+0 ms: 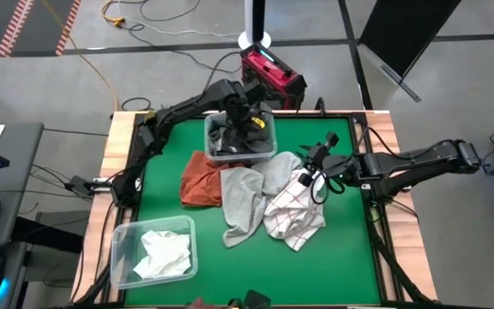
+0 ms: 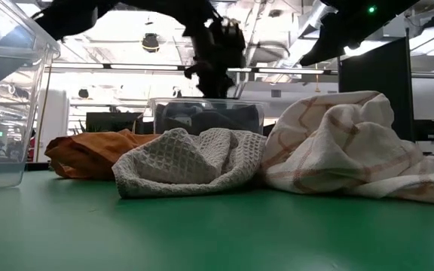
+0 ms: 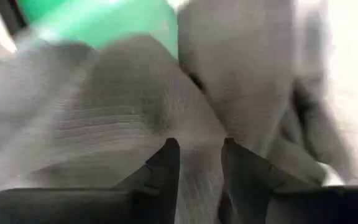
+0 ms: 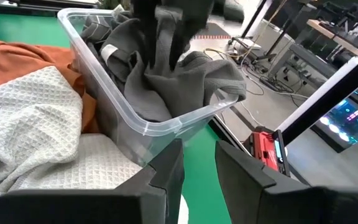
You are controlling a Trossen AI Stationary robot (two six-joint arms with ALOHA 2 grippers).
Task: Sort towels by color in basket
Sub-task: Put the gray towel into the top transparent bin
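Two dark jointed arms point(image 1: 187, 107) trail black cables and end in blunt black fingers point(image 4: 166, 168).

Clear glossy plastic bin point(image 4: 160, 118); waffle-textured cloth light grey towel point(image 2: 183, 158).

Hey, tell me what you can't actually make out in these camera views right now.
- Left gripper: in the left wrist view, blurred dark grey towels fill the frame, so whether it holds cloth is unclear.
- Bin contents: the low view shows only dark shapes through the clear bin.
- White towel: the low view cuts off its container at the edge.
- Right gripper: nothing between its fingers.
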